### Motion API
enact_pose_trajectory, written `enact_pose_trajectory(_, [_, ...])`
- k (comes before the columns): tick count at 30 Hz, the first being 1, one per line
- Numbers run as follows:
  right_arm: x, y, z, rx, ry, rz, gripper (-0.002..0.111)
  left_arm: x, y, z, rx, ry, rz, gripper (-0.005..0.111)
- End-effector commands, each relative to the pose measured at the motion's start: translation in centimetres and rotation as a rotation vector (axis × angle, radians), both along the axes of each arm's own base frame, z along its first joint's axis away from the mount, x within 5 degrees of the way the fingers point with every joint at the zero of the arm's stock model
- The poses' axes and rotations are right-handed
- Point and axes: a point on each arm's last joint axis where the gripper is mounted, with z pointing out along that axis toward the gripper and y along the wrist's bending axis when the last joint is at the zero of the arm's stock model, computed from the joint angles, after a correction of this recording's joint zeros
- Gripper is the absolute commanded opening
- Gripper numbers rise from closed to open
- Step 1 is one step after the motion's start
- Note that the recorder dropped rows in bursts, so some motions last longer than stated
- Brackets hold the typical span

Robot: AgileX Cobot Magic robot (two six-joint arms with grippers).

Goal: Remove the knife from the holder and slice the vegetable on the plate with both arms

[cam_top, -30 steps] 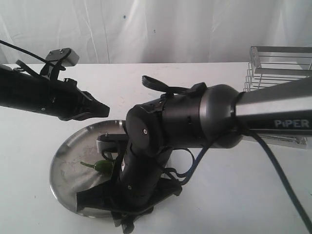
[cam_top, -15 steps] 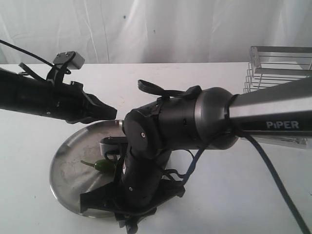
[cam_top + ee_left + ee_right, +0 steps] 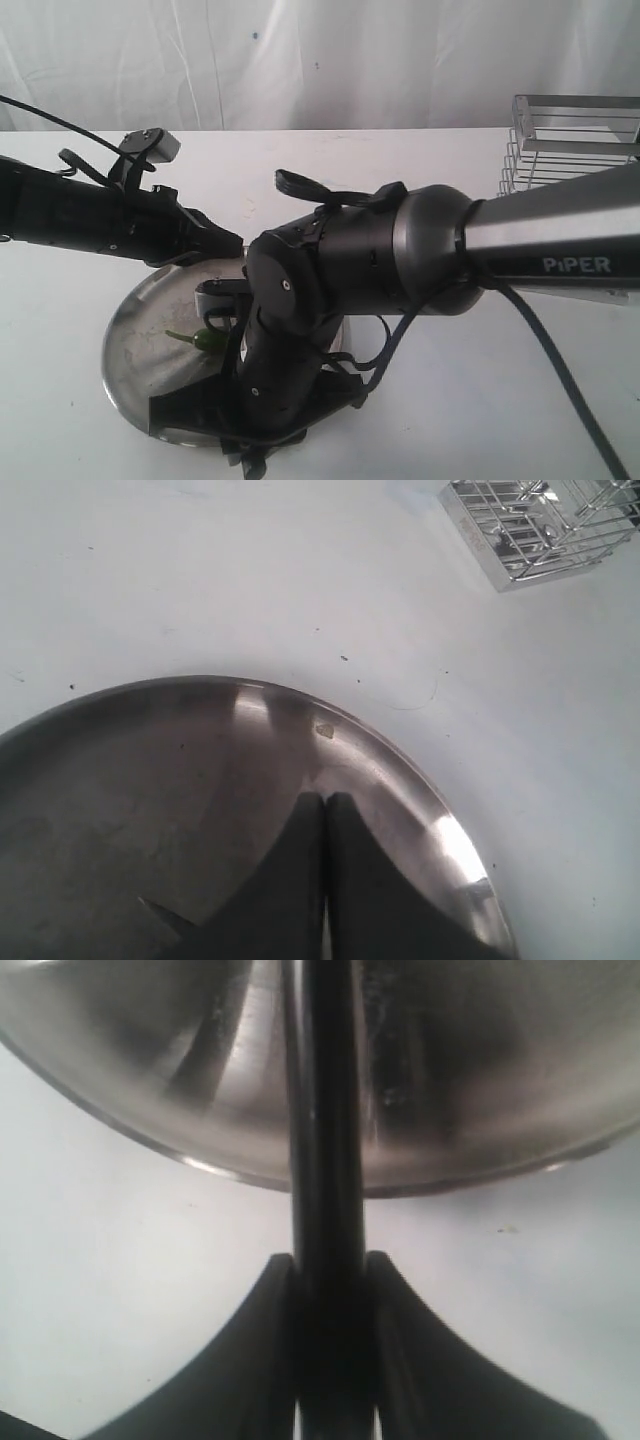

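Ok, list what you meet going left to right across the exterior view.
Left arm → green chili → right arm's bulky wrist joint → wire holder. The plate is left out: in this picture it overlaps the chili and both arms.

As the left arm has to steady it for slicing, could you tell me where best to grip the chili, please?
Probably the stem end of the chili, from above on the exterior view's left: it lies flat on the plate, stem pointing that way, and the right arm covers its other end.
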Motion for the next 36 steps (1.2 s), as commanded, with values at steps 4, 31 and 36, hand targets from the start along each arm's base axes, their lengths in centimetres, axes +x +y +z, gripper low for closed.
enact_pose_trajectory(4, [-0.2,0.6,0.2,0.029,-0.017,-0.056,0.000,-0.2,-0.3,0.2,-0.044,0.007,0.001,0.000])
enact_pose_trajectory(31, [-0.4,0.3,0.1,-0.002,0.008,-0.046,0.000,-1.2,-0.4,-1.1,-0.048,0.003,-0.041,0.000])
enact_pose_trajectory(36, [-0.4,0.3,0.1,-0.001,0.007,-0.047,0.000,-0.9,-0.7,-3.0,-0.086,0.069,-0.048,0.000])
